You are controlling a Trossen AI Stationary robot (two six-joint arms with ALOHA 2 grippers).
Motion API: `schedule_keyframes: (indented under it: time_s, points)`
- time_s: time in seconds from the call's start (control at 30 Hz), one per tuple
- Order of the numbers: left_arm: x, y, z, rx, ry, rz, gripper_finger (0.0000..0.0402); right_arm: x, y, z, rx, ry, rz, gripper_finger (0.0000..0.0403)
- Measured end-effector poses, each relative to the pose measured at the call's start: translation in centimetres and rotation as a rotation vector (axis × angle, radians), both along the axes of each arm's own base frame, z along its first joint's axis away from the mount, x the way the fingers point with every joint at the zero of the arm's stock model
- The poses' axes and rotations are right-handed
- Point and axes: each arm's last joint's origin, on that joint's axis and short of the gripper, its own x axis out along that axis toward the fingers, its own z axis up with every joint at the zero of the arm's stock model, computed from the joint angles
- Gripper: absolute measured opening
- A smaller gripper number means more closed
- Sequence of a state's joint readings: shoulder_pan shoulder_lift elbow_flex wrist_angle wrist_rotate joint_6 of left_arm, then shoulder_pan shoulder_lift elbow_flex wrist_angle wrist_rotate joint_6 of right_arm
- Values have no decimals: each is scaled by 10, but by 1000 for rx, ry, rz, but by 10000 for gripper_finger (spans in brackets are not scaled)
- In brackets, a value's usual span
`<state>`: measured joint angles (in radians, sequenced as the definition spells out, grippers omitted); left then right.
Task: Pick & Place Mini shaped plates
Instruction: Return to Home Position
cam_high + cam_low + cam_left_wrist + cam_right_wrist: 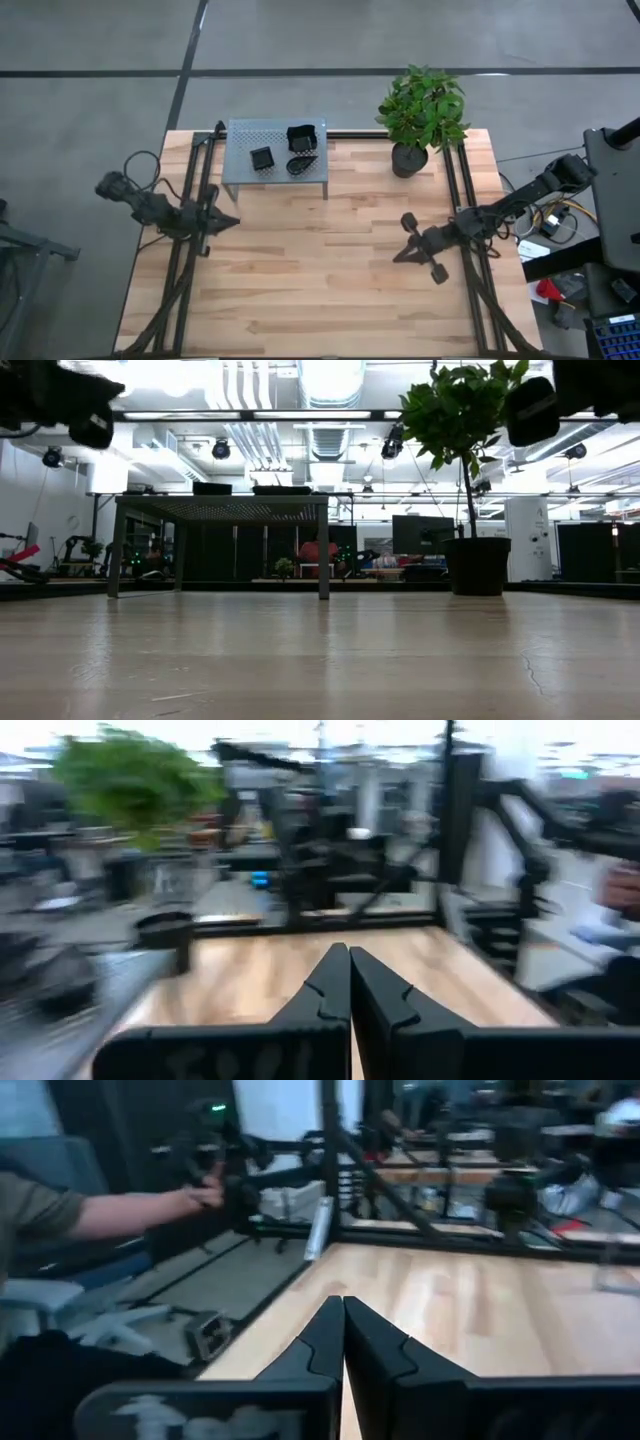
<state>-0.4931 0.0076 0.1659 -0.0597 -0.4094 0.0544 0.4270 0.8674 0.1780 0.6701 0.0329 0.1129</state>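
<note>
Three mini shaped plates (262, 158) (303, 137) (300, 165), small and dark, sit on top of a grey perforated rack (245, 140) at the table's far side. In the low view the rack (220, 508) stands on thin legs. My left gripper (234, 222) hovers over the table's left part, shut and pointing right; its fingers meet in the left wrist view (350, 955). My right gripper (399, 256) hovers over the right part, shut and pointing left, as its wrist view (343, 1305) shows. Both are far from the plates.
A potted green plant (412, 150) stands at the far right of the table, right of the rack; its pot (477, 565) shows in the low view. Black frame rails (195, 250) (470, 250) run along both table sides. A person's arm (110, 1210) shows beyond the table.
</note>
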Motion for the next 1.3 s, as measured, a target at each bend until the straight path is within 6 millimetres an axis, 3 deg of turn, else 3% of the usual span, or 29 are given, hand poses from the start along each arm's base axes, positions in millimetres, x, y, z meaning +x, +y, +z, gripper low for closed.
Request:
schedule_keyframes:
  time_s: [0.23,0.67,1.3]
  points:
    - [1,1,-5,-43,30,41,0,-6,0,-10,-117,-24,119,8]
    - [9,-1,-39,-11,144,138,0,-14,-5,-30,-121,41,75,8]
    - [11,-2,-40,-16,135,133,0,-18,-6,-40,-101,92,61,8]
